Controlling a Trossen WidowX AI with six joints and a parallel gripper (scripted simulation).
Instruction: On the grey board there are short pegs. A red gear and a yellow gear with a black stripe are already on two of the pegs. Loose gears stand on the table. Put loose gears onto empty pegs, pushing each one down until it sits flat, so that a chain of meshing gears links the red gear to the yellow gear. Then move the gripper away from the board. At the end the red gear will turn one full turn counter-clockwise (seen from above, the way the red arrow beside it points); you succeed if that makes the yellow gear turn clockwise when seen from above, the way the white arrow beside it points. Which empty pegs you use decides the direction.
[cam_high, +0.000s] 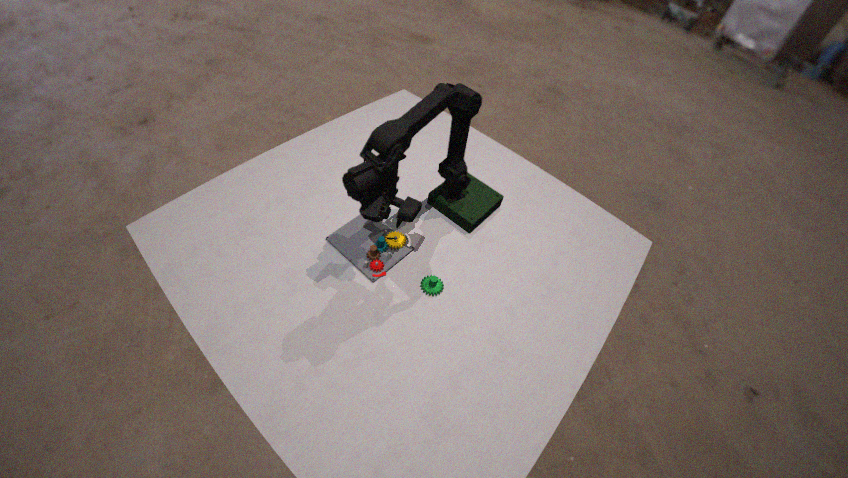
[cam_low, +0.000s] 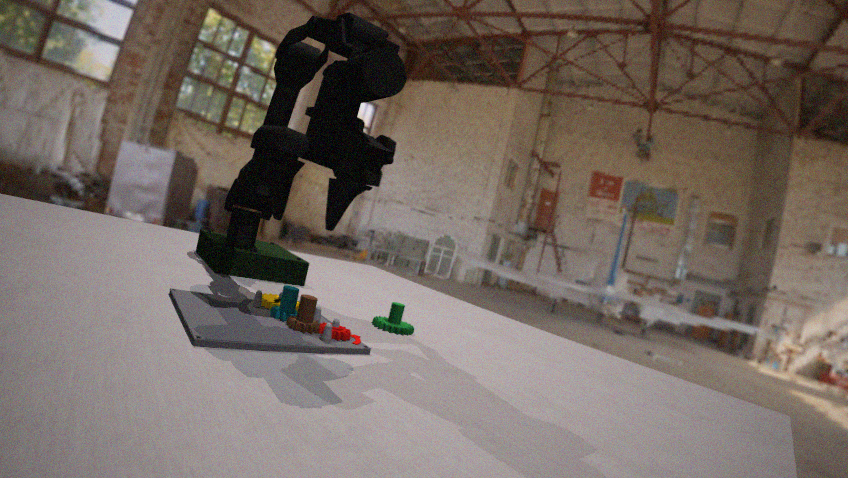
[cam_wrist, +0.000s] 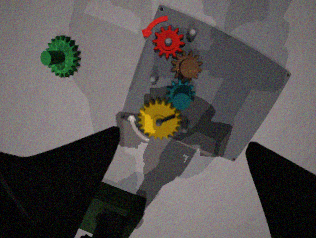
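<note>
On the grey board (cam_high: 350, 244) (cam_low: 237, 332) (cam_wrist: 250, 95), a thin, smooth slab, four toothed gears are forming a line. The red gear (cam_high: 376, 267) (cam_low: 340, 333) (cam_wrist: 162, 47) is sitting at one end and the broad yellow gear (cam_high: 394, 239) (cam_low: 271, 300) (cam_wrist: 150, 124), with its black stripe, at the other. Between them, a brown gear (cam_high: 372, 253) (cam_low: 307, 317) (cam_wrist: 188, 66) is standing beside the red one, and a teal gear (cam_high: 381, 243) (cam_low: 289, 304) (cam_wrist: 181, 99) is standing between the brown and yellow ones; both are carrying upright, round handles. Short, rounded grey pegs are rising nearby. Off the board, a green gear (cam_high: 432, 285) (cam_low: 393, 324) (cam_wrist: 69, 56) is lying flat on the matte white table (cam_high: 475, 332) (cam_low: 178, 415) (cam_wrist: 105, 20), its cylindrical handle pointing up.

The gripper (cam_high: 391, 222) (cam_wrist: 185, 140) is hanging above the board, pointing downward, its tapered black fingers spreading wide and holding nothing. The dark, jointed arm (cam_high: 415, 115) (cam_low: 350, 112) is arching up and over from a speckled green base block (cam_high: 475, 207) (cam_low: 279, 263) (cam_wrist: 107, 200).
</note>
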